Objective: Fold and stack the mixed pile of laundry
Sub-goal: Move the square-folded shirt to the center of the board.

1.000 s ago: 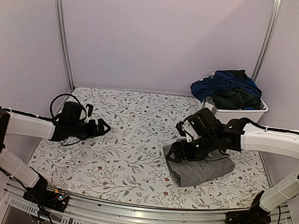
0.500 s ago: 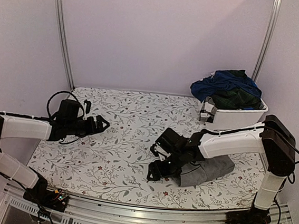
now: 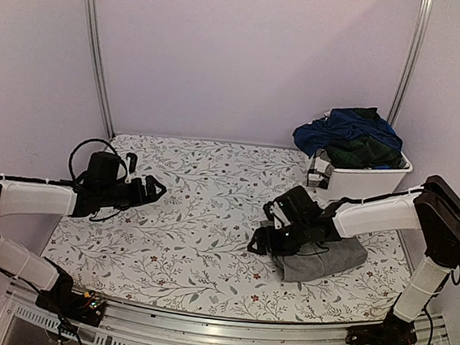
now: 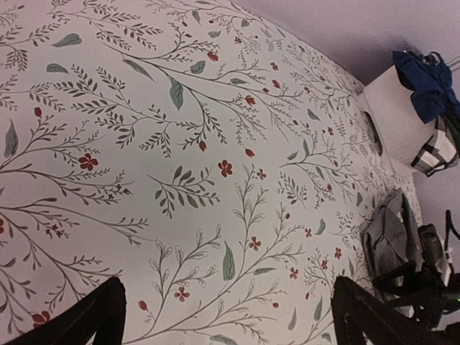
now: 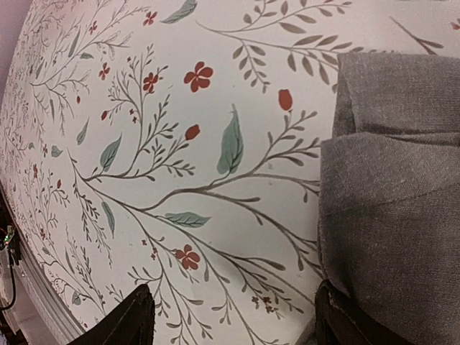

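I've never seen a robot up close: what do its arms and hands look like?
The left arm and right arm are smooth white tubes linked by chunky black joints. Each ends in a black hand, the left hand and the right hand, with two dark fingers. A thin black cable loops above the left wrist.

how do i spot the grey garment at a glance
On the floral table cloth, look right, in front of the white bin. The grey garment lies there folded; the other clothes are dark, heaped in the bin.
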{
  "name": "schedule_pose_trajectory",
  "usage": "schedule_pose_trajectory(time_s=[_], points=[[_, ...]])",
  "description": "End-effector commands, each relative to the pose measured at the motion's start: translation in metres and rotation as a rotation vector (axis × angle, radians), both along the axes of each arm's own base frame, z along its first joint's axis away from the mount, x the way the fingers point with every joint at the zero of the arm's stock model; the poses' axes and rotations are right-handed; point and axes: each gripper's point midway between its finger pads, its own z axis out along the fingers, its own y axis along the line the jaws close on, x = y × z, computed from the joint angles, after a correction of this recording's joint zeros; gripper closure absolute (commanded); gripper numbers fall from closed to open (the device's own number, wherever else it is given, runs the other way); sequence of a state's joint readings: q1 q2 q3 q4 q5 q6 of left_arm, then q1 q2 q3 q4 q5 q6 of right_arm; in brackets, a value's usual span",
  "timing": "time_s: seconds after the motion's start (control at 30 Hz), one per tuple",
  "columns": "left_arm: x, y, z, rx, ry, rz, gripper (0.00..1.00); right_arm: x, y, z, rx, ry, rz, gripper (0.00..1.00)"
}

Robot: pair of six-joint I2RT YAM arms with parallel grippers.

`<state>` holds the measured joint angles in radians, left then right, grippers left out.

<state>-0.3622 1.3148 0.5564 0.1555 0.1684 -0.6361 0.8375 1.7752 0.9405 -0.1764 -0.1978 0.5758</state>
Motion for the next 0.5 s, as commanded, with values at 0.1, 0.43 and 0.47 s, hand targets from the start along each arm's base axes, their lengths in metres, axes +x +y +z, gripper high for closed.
schedule_pose_trajectory(time_s=[0.1, 0.43, 0.47], points=[[0.001, 0.006, -0.002, 0.011, -0.002, 0.011, 0.0, 0.005, -0.091, -0.042, -0.228, 0.05, -0.144, 0.24], [0.002, 0.007, -0.003, 0.01, 0.001, 0.011, 0.0, 0.009, -0.153, -0.05, -0.281, 0.058, -0.236, 0.24], [0.002, 0.007, -0.004, 0.01, 0.003, 0.01, 0.0, 0.011, -0.157, -0.05, -0.284, 0.056, -0.246, 0.24]])
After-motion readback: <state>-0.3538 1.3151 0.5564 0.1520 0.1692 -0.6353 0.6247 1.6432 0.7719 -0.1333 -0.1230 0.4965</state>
